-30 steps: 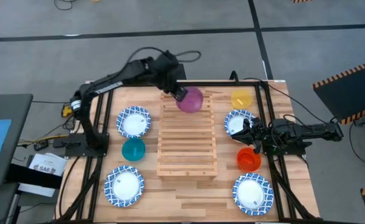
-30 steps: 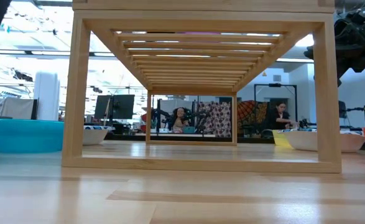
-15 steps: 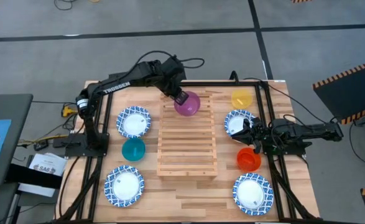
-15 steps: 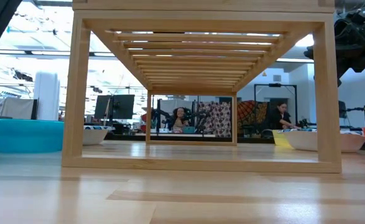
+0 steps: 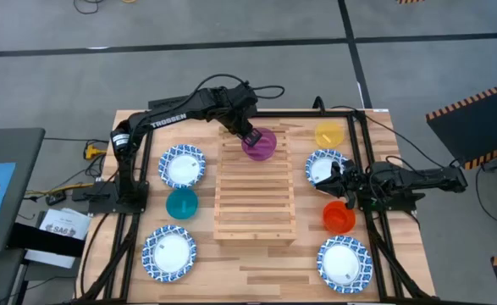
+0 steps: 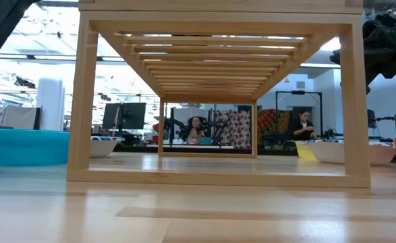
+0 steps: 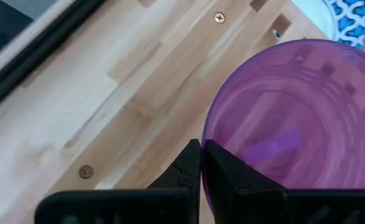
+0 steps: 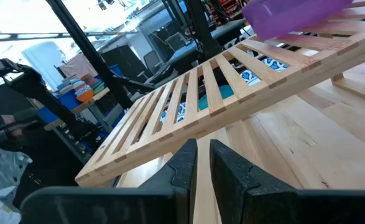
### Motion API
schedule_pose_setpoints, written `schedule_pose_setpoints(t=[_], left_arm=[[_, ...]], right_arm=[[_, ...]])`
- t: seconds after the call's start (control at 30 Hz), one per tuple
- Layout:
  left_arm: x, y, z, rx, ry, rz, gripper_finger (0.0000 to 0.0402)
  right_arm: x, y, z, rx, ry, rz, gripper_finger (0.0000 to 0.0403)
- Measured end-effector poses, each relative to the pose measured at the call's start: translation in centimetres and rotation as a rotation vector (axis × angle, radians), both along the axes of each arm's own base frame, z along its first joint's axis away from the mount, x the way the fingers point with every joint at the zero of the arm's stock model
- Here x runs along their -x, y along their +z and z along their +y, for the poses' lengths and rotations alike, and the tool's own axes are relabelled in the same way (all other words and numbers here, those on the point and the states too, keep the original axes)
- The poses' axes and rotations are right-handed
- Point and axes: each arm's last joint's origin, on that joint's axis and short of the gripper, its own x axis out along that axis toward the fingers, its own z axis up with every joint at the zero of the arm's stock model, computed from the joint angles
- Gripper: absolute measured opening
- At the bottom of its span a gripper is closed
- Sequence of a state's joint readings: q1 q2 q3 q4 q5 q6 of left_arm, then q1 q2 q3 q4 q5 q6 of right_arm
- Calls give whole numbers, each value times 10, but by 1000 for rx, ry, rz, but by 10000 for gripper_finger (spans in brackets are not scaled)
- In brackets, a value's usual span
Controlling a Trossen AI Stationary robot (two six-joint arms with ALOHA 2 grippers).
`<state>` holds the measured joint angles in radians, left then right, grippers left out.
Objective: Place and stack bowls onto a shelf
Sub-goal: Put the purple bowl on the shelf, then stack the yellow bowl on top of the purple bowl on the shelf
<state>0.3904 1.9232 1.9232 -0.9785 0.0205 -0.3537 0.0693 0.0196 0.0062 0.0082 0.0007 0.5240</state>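
My left gripper [image 5: 250, 135] is over the far end of the pale slatted shelf [image 5: 255, 186], shut on the purple bowl [image 5: 261, 145]. In the right wrist view the purple bowl [image 8: 291, 15] sits at or just above the slats [image 8: 232, 93]; I cannot tell if it touches them. My right gripper [image 5: 334, 182] waits slightly open near the table's right edge, between a blue-rimmed bowl [image 5: 323, 164] and the red bowl [image 5: 339, 217]. The yellow bowl [image 5: 328, 134], the teal bowl [image 5: 181, 203] and three more blue-rimmed bowls [image 5: 182, 165] [image 5: 169, 252] [image 5: 344, 263] rest on the tabletop. My left gripper pinches the purple bowl's rim [image 7: 206, 149] on its far-left side, with one finger [image 7: 222, 177] inside the bowl and the other finger [image 7: 187, 171] outside. The fingers come from above and the far left, slanting down. The bowl stays upright, mouth up, over the shelf's far end.
The shelf stands in the middle of the table, its open underside [image 6: 211, 135] showing in the low view. Black frame rails [image 5: 358, 152] run along the table's sides. The slats nearer than the purple bowl are bare. People sit in the room beyond the table.
My left gripper has carried the purple bowl a short way toward the table's near edge, farther over the shelf's far end, still shut on its rim. The left arm's elbow has swung toward the right. The right arm has kept still.
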Motion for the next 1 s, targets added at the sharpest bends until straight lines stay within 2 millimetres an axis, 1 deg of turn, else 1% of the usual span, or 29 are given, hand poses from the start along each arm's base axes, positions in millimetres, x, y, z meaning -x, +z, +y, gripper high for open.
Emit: schedule_pose_setpoints(t=[0.2,0.4,0.5,0.63,0.87,1.0], left_arm=[[4,3,1,-11,-7,13,0],[9,10,0,-50,-21,43,0],[9,12,0,-59,-34,44,7],[9,12,0,-60,-34,42,32],[8,12,0,-61,-35,37,92],[14,20,1,-50,-38,7,121]], right_arm=[[0,0,0,0,0,0,72],[0,0,0,0,0,0,72],[0,0,0,0,0,0,72],[0,0,0,0,0,0,72],[0,0,0,0,0,0,72],[0,0,0,0,0,0,72]])
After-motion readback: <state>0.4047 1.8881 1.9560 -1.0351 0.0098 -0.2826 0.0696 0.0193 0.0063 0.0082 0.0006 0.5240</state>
